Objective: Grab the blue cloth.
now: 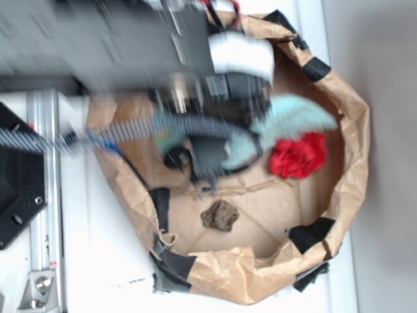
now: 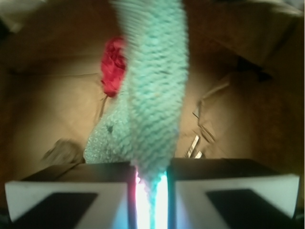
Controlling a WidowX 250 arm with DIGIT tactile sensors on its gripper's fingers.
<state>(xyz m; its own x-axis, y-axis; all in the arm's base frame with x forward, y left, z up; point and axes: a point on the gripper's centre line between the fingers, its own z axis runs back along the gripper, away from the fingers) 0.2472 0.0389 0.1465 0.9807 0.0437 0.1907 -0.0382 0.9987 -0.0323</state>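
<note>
Below the gripper (image 2: 151, 191), the blue cloth (image 2: 152, 95) blocks the middle; the red fabric (image 2: 113, 67) and brown lump (image 2: 62, 151) sit to one side; bare cardboard lies on the other.

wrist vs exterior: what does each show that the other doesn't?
Wrist only: the hand close up, its pads pinched on a fold of the blue cloth, which hangs out in front of them.
Exterior only: the whole brown paper bin with black tape patches, the blurred arm over it and the metal rail beside it.
Both: the blue cloth, the red fabric piece next to it and the brown lump on the bin floor.
</note>
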